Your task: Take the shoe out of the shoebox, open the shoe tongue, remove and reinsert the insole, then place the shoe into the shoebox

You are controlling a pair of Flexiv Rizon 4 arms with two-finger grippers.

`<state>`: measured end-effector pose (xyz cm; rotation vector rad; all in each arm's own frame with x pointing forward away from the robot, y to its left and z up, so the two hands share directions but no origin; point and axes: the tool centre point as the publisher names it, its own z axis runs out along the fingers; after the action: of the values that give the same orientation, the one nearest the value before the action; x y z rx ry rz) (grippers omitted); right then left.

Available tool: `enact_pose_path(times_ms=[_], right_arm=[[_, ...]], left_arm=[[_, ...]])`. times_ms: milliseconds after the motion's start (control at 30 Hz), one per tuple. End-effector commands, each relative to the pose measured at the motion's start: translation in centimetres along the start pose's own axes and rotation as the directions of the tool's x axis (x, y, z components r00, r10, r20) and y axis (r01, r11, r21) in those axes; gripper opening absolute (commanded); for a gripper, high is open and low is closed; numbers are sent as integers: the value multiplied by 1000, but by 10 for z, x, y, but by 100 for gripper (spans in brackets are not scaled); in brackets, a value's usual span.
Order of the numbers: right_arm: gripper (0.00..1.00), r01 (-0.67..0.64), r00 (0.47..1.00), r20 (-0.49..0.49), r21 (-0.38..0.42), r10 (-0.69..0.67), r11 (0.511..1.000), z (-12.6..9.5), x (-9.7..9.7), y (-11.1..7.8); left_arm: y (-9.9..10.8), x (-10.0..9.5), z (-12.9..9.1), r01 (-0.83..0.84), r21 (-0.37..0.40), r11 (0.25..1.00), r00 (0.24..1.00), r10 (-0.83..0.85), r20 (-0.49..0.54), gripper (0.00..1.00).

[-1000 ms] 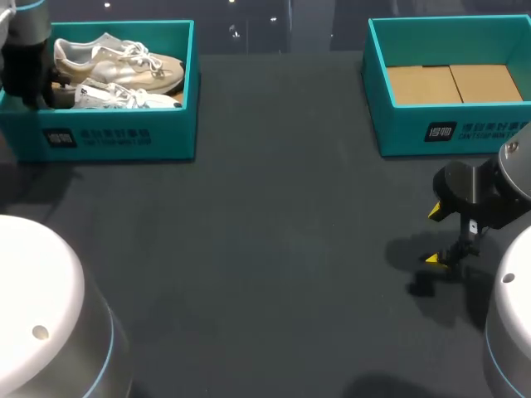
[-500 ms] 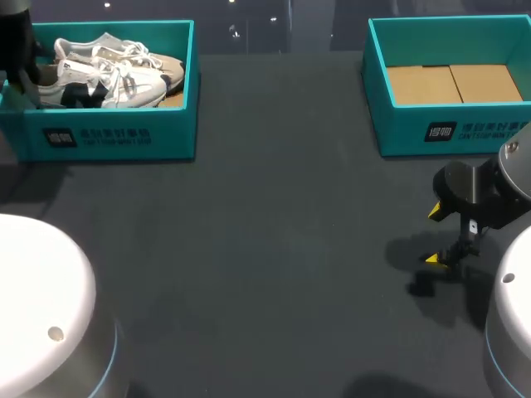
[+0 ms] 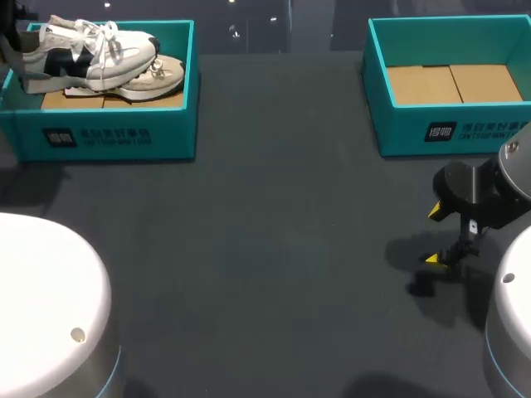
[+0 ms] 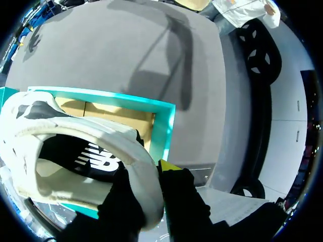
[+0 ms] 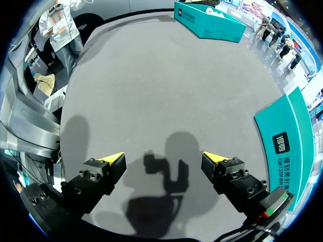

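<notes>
Table [image 3: 274, 232]: dark grey mat.
Left gripper [image 4: 151, 174]: clamped on white sneaker's [image 4: 75, 136] heel collar.
White sneaker: lifted over left shoebox [image 3: 124, 137]; beige sneaker [image 3: 162, 75] inside.
Right gripper [image 5: 164, 164]: fingers spread, empty, over table.
Progress: extraction nearly done; tongue, insole, reboxing pending.

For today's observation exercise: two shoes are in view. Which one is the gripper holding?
The white-and-black shoe, clamped at its heel by the left gripper; the beige shoe lies in the shoebox.
</notes>
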<state>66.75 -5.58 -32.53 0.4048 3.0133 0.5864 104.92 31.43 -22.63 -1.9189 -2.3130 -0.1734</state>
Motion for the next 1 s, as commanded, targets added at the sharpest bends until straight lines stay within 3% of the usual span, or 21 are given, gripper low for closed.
enact_pose_path(times_ms=[33,500,1000], right_arm=[[100,0,1000,3,1,0,1000,-1,2,-1],[100,0,1000,3,1,0,1000,-1,2,-1],[100,0,1000,3,1,0,1000,-1,2,-1]], left_arm=[[-9,0,-27,9,7,1000,1000,-9,-23,0],[-68,-23,-81,-15,-36,999,999,13,-50,0],[-148,-98,-99,-62,-43,997,996,59,-67,0]])
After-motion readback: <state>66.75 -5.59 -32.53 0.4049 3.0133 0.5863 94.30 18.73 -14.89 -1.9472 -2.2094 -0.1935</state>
